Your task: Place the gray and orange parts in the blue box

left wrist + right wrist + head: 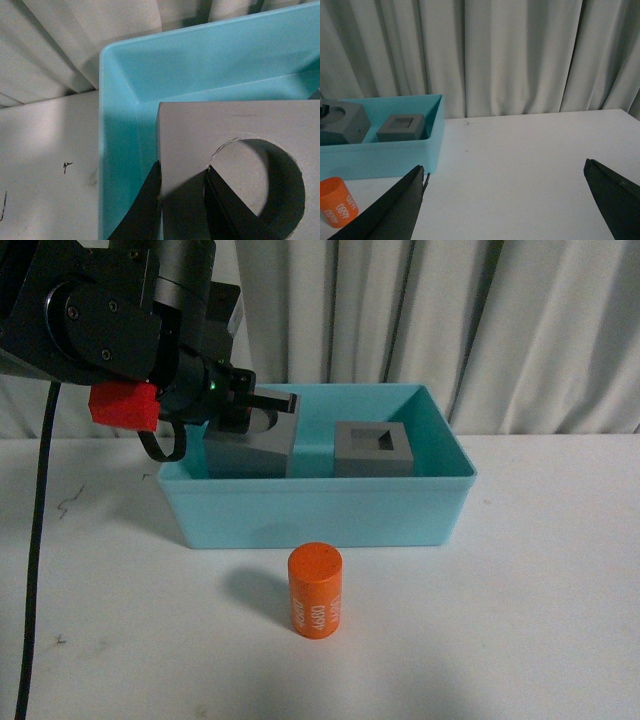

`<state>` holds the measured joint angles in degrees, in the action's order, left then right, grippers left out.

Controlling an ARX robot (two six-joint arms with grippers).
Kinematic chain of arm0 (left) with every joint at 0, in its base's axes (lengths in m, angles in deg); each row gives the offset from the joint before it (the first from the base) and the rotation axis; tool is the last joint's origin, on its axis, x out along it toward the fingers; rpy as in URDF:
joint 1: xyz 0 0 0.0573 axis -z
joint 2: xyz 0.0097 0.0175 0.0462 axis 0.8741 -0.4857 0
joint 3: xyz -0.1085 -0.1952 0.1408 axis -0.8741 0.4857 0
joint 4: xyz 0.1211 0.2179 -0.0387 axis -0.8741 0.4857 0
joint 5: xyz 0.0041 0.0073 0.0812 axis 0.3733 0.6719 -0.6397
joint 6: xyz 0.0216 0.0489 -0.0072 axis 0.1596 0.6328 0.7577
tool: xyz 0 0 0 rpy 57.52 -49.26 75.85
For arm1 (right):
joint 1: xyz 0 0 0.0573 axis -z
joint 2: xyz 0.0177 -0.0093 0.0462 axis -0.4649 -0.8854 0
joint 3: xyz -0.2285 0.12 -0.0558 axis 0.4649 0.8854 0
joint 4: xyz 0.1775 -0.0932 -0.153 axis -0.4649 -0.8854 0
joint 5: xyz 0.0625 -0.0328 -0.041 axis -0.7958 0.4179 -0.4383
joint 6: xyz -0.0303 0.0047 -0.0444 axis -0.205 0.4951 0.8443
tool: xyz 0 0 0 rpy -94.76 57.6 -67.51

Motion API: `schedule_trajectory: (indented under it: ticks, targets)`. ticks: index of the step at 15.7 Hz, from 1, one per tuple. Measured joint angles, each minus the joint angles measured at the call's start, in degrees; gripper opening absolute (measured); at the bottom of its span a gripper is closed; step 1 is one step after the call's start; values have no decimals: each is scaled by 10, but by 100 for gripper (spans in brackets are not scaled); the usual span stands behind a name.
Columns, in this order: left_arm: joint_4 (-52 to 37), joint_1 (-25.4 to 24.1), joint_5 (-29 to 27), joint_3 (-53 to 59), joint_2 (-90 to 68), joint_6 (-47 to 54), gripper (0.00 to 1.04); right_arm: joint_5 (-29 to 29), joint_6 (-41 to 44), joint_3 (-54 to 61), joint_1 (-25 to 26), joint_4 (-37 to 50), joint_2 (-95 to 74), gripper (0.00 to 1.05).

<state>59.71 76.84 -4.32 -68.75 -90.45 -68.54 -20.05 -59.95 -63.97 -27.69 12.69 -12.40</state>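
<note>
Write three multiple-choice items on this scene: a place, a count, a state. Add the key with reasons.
1. Where is the orange cylinder relative to the blue box? A inside it; B on the table in front of it; C behind it.
2. How many gray cubes are inside the box? A one; B two; C none.
3. What is the left gripper doing? A hanging open over the table; B holding the orange cylinder; C gripping a wall of the round-recess cube.
Key: 1 B, it stands on the table before the front wall. 2 B, both sit within the walls. 3 C, its fingers pinch the wall, one inside the recess.
</note>
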Motion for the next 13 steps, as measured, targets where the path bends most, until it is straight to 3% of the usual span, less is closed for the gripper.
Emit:
schedule_trajectory:
  ticks: [4, 5, 11, 12, 13]
  targets:
    - [0, -19, -2, -4, -9, 2, 19, 0, 0, 0, 0, 0, 0, 98]
    - [0, -21, 3, -4, -9, 1, 23, 0, 0, 0, 0, 0, 0, 98]
    - [31, -32, 33, 32, 54, -41, 94, 0, 0, 0, 0, 0, 0, 98]
    - [37, -39, 51, 53, 97, -68, 99, 0, 0, 0, 0, 0, 0, 98]
    - [47, -48, 73, 85, 152, -96, 98, 0, 0, 0, 0, 0, 0, 98]
